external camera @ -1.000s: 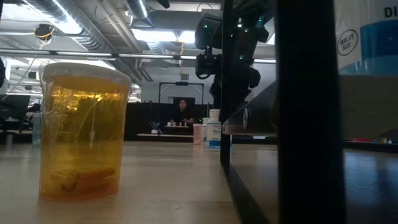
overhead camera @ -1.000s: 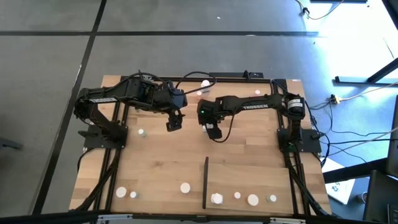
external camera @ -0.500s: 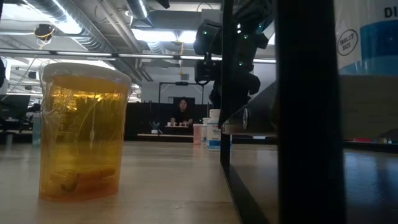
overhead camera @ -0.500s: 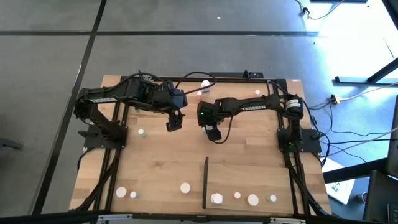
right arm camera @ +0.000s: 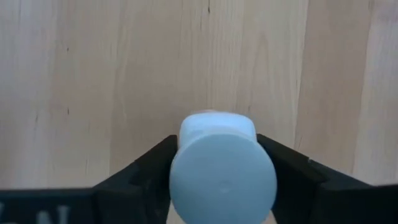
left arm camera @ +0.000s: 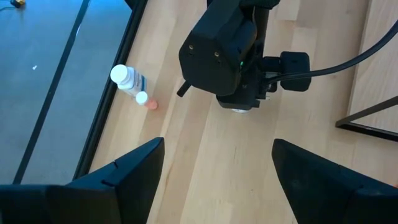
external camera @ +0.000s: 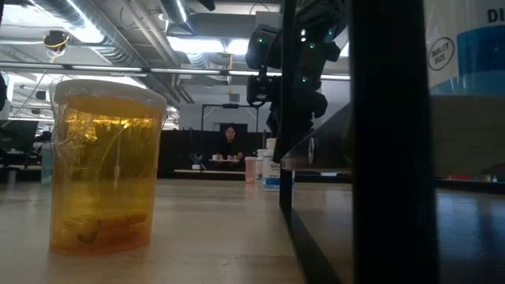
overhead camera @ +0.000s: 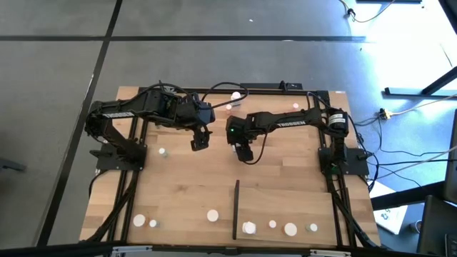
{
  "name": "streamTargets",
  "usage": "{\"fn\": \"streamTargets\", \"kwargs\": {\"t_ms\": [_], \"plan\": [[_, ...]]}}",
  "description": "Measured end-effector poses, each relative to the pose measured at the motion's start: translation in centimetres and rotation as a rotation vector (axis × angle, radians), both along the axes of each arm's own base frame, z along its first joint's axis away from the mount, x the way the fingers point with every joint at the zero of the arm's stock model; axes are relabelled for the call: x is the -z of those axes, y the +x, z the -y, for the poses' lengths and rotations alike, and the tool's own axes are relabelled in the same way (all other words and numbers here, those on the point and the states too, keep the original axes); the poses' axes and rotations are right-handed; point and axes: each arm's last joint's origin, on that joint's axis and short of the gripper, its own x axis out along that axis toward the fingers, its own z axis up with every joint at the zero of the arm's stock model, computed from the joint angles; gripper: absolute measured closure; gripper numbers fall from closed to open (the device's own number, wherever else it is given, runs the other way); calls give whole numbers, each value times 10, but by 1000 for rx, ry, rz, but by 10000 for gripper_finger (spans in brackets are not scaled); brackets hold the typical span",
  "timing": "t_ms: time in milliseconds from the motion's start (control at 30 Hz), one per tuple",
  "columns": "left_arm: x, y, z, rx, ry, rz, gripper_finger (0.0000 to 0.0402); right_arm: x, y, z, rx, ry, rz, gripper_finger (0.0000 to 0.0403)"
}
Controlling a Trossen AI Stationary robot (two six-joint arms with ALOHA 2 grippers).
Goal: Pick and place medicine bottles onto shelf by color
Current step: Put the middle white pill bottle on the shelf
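Note:
A white medicine bottle (right arm camera: 222, 180) with a pale round cap stands on the tabletop near its middle, between the fingers of my right gripper (right arm camera: 222, 168). In the high view that gripper (overhead camera: 245, 152) covers most of the bottle; the low view shows the bottle (external camera: 271, 170) upright under it. My left gripper (overhead camera: 199, 140) hangs open above the table, left of the right gripper, with nothing between its fingers (left arm camera: 124, 180). The shelf (overhead camera: 300, 207) lies near the front right, its black strip (overhead camera: 235, 208) along its left edge, with several bottles (overhead camera: 290, 229) standing on it. My right gripper pinches the bottle between its two fingers, one on each side of the body just under the cap (right arm camera: 186, 134). The fingers come steeply from above, pointing down. The bottle stands upright with its base on the tabletop (external camera: 271, 188).
Loose bottles stand at the front left (overhead camera: 139, 220), (overhead camera: 213, 215), by the left arm (overhead camera: 163, 152) and at the far edge (overhead camera: 235, 95). A white bottle and a small pinkish one (left arm camera: 127, 79) stand close together. An amber bottle (external camera: 106, 166) is close to the low camera.
My right gripper has tipped slightly over the white bottle, and the bit of white that showed beside it in the high view still shows. My left arm has kept still.

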Motion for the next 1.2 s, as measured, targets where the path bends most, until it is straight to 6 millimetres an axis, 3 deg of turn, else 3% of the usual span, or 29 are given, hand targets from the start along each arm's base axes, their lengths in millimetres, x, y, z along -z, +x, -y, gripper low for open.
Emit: {"fn": "streamTargets", "kwargs": {"t_ms": [100, 367, 600, 967, 1200], "plan": [[0, 0, 0, 0, 0, 0, 109, 0, 0, 0, 0, 0, 0, 228], [0, 0, 0, 0, 0, 0, 109, -1, 0, 0, 2, 2, -7, 223], [0, 0, 0, 0, 0, 0, 109, -15, 0, 0, 51, 25, -53, 227], [0, 0, 0, 0, 0, 0, 109, -53, -3, -25, 39, 43, -139, 219], [0, 0, 0, 0, 0, 0, 109, -98, -21, -48, 84, -7, -43, 218]]}}
